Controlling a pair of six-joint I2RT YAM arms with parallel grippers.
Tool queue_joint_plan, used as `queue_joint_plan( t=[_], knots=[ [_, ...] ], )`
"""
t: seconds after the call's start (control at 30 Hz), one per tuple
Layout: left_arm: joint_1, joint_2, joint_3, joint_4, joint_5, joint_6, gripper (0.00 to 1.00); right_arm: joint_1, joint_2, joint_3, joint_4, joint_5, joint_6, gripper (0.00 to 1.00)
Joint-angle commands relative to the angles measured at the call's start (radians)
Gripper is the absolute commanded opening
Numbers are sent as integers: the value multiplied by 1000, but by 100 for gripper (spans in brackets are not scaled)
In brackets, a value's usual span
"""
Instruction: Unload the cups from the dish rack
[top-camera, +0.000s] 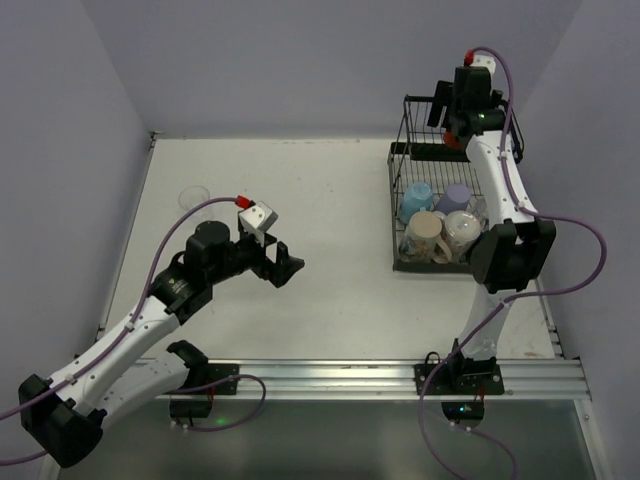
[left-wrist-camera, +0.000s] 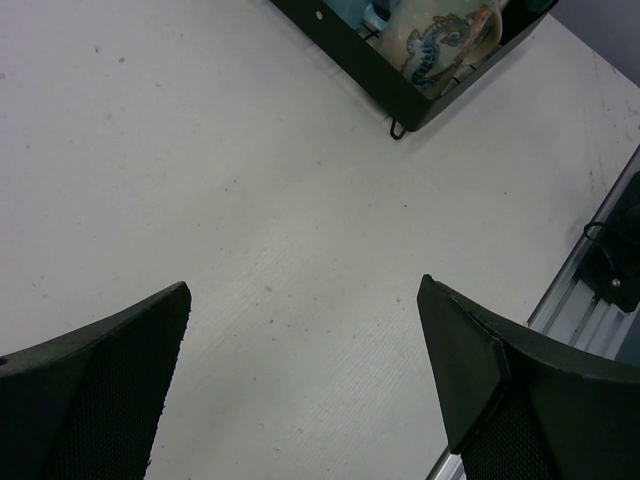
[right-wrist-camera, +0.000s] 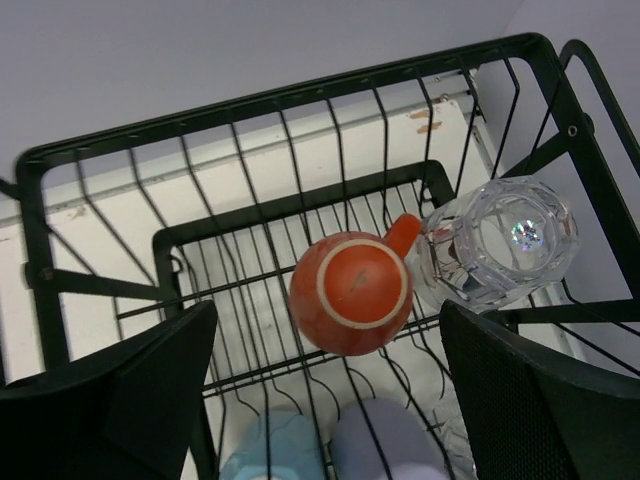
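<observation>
The black wire dish rack (top-camera: 394, 192) stands at the table's right. Its lower tray holds a light blue cup (top-camera: 416, 200), a lavender cup (top-camera: 457, 198), a beige mug (top-camera: 425, 236) and a pale cup (top-camera: 463, 232). My right gripper (top-camera: 440, 108) hovers open above the upper basket (right-wrist-camera: 300, 95). Below it an orange-red cup (right-wrist-camera: 350, 293) sits upside down beside a clear glass (right-wrist-camera: 497, 243). My left gripper (top-camera: 288, 268) is open and empty over bare table; its wrist view shows the rack's corner (left-wrist-camera: 380, 85) and the beige seahorse mug (left-wrist-camera: 440, 40).
A clear glass (top-camera: 194, 196) stands on the table at the far left. Walls close in the table on the left, back and right. A metal rail (top-camera: 400, 378) runs along the near edge.
</observation>
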Motion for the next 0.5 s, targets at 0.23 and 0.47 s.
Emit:
queue_joint_plan(
  t=[0.23, 0.47],
  knots=[
    [4, 7, 17, 13, -16, 23, 100, -54, 62, 42, -18, -5, -22, 90],
    [13, 16, 18, 15, -15, 21, 100, -54, 84, 47, -12, -56, 6, 82]
  ],
)
